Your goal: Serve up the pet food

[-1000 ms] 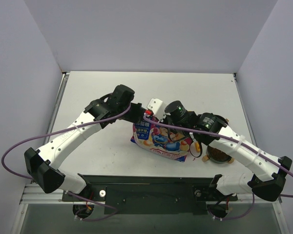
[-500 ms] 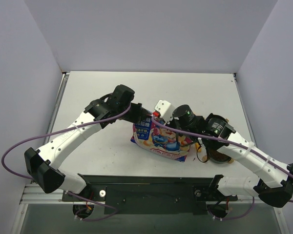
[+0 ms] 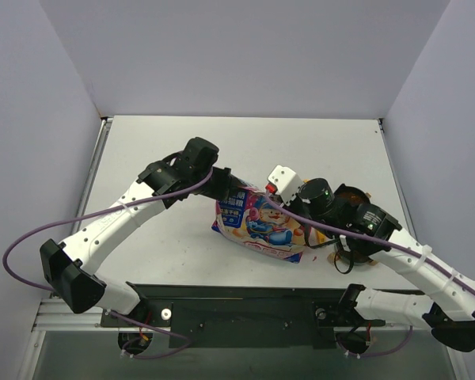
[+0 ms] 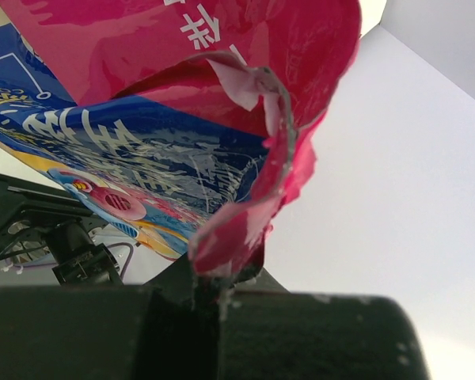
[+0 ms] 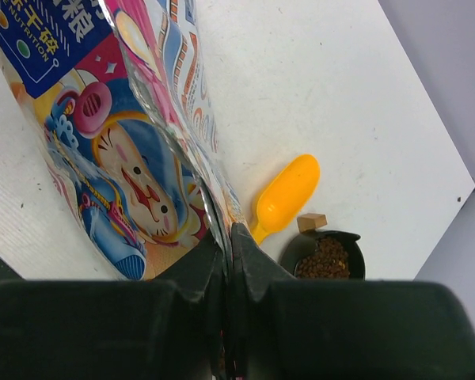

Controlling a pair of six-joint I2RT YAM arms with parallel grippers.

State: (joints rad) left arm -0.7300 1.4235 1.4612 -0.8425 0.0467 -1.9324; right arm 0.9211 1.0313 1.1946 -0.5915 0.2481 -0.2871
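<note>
The pink-and-blue cartoon bag [image 3: 257, 226] lies mid-table between both arms. My left gripper [image 3: 228, 188] is shut on the bag's torn pink top edge [image 4: 245, 229]; its jaws meet on the foil [image 4: 214, 281]. My right gripper [image 3: 279, 207] is shut on the opposite foil edge of the bag [image 5: 166, 119], the jaws pressed together [image 5: 229, 237]. The pet food [image 5: 326, 258], small dark-brown kibble, lies in a black round bowl [image 5: 299, 250] beyond the bag in the right wrist view. No kibble shows inside the bag.
A yellow scoop [image 5: 286, 196] lies on the table beside the bowl, with a small tan block [image 5: 311, 222] at the bowl's rim. In the top view the right arm [image 3: 364, 222] covers most of the bowl area. Grey walls enclose the white table [image 3: 158, 150].
My right arm has swung to the right, taking its gripper along the bag's top edge, while the bag has stayed in place. My left arm has stayed put.
</note>
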